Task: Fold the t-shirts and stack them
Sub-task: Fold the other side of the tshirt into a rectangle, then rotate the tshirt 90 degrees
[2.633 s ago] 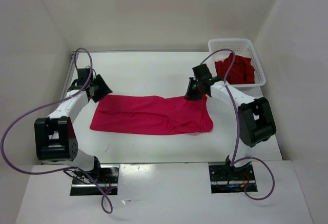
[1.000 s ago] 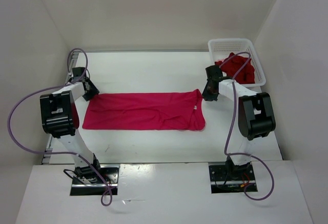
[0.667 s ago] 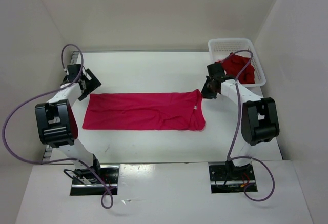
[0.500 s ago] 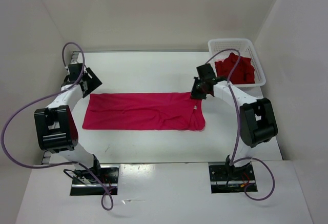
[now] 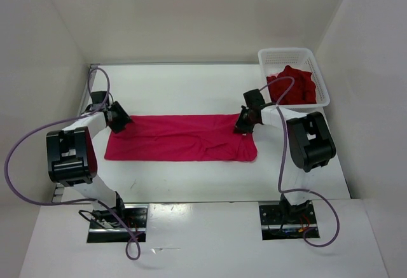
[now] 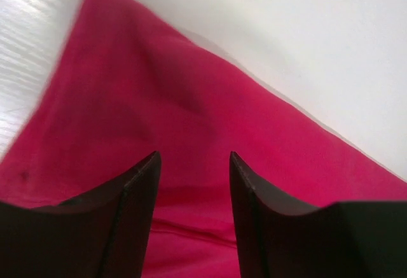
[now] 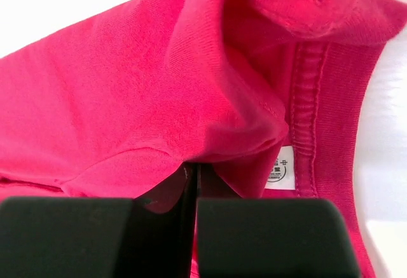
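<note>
magenta t-shirt: lies flat across the middle of the table as one long band, seemingly doubled lengthwise, collar end to your right.
dark red t-shirt: bundled unfolded in the white mesh basket at the far right corner, well apart from the band.
left claw: released; in its wrist view the two fingers stand apart over the far left corner of the magenta cloth, with nothing nipped between them.
right claw: clenched at the far right corner; the wrist view shows a raised fold beside the collar and its white label running to the closed tips, so you may judge it to be grasping the magenta cloth.
done: in my judgement only the first long fold of one shirt.
left to do: the crosswise folds of this shirt, then the shirt in the basket, then the stacking; no stack has been begun, and only two shirts show in these views.
surface: white table, smooth and matt, a few faint marks near the front edge.
room: plain white walls close the table on three sides; lighting even, shadows soft.
</note>
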`<state>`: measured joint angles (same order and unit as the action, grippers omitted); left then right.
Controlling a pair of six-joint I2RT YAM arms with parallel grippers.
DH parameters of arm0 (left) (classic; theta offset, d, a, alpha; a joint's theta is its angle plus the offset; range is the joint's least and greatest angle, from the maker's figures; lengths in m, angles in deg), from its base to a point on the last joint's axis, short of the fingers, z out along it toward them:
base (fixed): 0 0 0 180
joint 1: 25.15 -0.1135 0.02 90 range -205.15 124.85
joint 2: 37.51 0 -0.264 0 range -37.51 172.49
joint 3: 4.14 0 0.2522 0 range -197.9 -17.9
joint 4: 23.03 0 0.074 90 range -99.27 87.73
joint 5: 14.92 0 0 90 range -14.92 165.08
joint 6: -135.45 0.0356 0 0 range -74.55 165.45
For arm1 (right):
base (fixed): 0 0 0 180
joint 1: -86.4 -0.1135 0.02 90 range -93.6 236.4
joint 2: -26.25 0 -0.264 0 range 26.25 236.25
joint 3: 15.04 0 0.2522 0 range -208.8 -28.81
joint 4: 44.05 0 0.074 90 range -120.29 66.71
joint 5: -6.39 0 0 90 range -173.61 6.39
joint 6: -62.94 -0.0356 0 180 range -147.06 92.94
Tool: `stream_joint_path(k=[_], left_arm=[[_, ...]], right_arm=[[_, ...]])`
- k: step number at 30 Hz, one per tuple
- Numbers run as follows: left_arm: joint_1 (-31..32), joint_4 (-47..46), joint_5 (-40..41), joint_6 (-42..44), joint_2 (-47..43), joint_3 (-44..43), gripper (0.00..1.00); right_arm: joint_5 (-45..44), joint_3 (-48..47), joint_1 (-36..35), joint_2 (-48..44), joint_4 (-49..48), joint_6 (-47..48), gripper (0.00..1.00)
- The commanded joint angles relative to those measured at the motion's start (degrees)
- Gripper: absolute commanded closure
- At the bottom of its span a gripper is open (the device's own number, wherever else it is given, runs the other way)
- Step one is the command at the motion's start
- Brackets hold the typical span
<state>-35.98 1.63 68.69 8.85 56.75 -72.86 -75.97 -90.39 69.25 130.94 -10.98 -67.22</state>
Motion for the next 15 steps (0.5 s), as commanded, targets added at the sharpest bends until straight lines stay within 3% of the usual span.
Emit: stream_joint_path(k=[1,3,7,12,14,15], left_arm=[[-1.39,-1.58,-3.36,-1.37,1.45,0.38,0.44],[-1.39,-1.58,-3.36,-1.37,2.07,0.38,0.42],[-2.70,-0.96,-3.88,-1.90,1.55,-0.14,0.37],[-2.71,-0.44,-4.51,-2.42,-6.53,-2.42,0.37],[-0.35,-0.44,-3.98,-1.73,-9.16,-3.57,0.43],[0.62,-0.44,-3.98,-1.72,-9.70,-3.58,0.51]], right_arm=[[-4.74,4.18,2.82,-1.93,0.73,-0.71,0.99],[-4.74,4.19,3.35,-3.69,0.73,-0.71,0.97],[-2.28,0.96,3.35,-8.35,3.70,0.52,0.83],[-0.96,-4.68,2.73,-11.61,7.58,2.02,0.74],[-0.96,-4.69,0.10,-11.61,6.54,2.02,0.80],[-0.18,-3.38,-0.77,-10.65,6.01,2.02,0.85]])
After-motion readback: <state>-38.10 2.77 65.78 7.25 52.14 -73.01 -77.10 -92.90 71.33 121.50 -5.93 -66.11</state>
